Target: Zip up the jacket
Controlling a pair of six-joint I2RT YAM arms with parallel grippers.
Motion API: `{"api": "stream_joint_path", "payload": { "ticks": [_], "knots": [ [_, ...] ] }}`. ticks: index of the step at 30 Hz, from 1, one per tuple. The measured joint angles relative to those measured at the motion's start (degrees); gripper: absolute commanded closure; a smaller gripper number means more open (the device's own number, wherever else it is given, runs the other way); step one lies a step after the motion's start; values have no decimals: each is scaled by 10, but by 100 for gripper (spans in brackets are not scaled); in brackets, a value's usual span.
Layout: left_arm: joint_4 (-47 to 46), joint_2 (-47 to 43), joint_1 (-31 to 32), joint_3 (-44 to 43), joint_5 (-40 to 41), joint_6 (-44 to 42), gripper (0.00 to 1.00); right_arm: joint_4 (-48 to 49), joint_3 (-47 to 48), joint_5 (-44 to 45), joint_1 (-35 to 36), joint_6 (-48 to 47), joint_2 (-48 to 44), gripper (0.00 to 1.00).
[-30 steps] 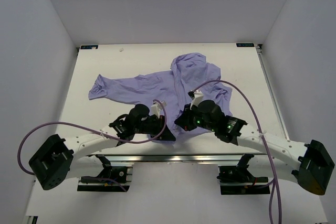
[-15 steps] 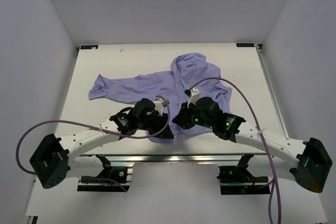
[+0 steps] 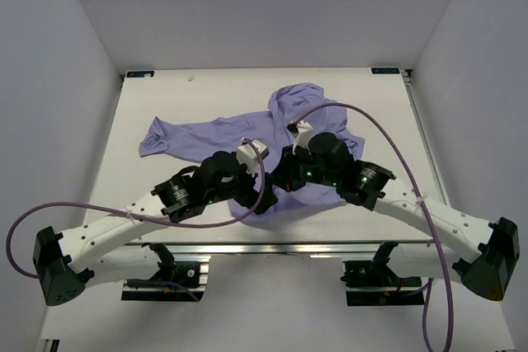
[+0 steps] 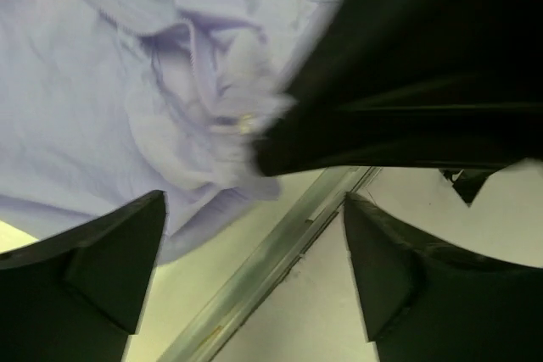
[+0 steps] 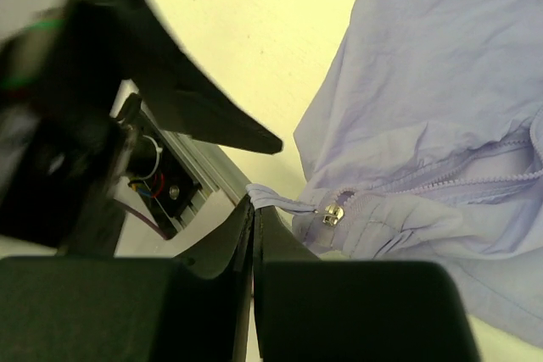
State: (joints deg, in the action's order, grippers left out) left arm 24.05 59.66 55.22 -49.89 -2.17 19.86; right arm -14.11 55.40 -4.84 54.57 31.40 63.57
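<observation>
Seen from above, the lavender jacket (image 3: 223,133) lay rumpled on the white worktop (image 3: 165,96), hood toward the far edge. The left tool (image 3: 260,199) and right tool (image 3: 280,183) met at its near hem. In the left wrist view, the left tool stood spread over the fabric. In the right wrist view, the right tool was pressed together, pinching the thin lavender tab on the zipper pull (image 5: 333,214).

Left arm (image 3: 124,224) and right arm (image 3: 421,212) stretch in from the near corners, wrists almost nose to nose at centre. Left pincer (image 4: 254,226) hangs with fingers spread wide, gripping nothing. Right pincer (image 5: 253,208) is clamped tight, fingertips nipping the zipper's pull tab.
</observation>
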Motion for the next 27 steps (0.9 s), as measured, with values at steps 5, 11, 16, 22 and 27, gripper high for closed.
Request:
{"api": "stream_joint_path", "payload": {
  "ticks": [5,11,16,22,27],
  "knots": [
    [5,3,64,-32,96,-46,3,-30,26,-19,-16,9,32,100],
    [13,12,106,-38,214,-79,11,-52,52,-35,-44,27,46,100],
    [16,49,158,-55,306,-100,11,-67,91,-50,-58,32,70,100],
    [0,97,180,-63,367,-128,12,-74,106,-65,-59,33,84,100],
    [-43,90,181,-57,410,-151,24,-77,106,-72,-59,37,85,100]
  ]
}}
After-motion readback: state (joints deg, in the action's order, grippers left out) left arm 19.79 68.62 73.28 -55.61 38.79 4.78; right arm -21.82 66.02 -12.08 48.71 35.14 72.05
